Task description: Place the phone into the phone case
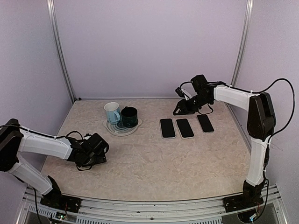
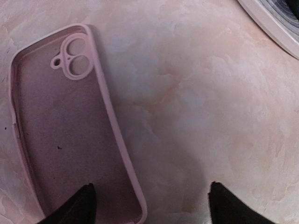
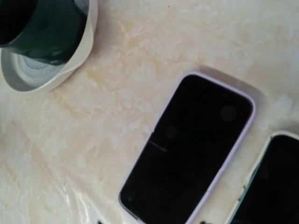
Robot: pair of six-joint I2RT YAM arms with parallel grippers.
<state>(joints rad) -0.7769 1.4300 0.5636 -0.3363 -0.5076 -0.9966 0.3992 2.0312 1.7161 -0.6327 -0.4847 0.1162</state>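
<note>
L gripper [image 2: 152, 205] is hovering low over the near-left part of the table [image 1: 154, 163]. Its jaws are standing wide apart and aren't gripping anything. In the L wrist view the pink phone case [image 2: 60, 121] is lying flat on the marbled top, open side up and empty, w/ the camera cutout at its far end. One L fingertip [image 2: 77, 207] is overlapping the case's near end; can't tell if it's touching. The other tip is showing over bare table to the right of the case. In the top view the L arm is hiding the case.

R gripper [image 1: 180, 109] is hanging at the far right, just behind a row of 3 phones and well apart from the case. Its jaws are standing part open, and the R wrist view is showing only tiny dark bits at the bottom edge.

The phones are lying dark face up, side by side w/ small gaps. The lilac-rimmed phone [image 3: 187, 149] is sitting on the left and the pale-rimmed phone [image 3: 273, 186] in the middle. The rightmost phone [image 1: 205, 123] is looking dark edge to edge.

The plate [image 1: 122, 134] is sitting left of the phones, carrying a light-blue mug [image 1: 112, 112] and a dark-green mug [image 1: 129, 116], both upright and right next to each other.
</note>
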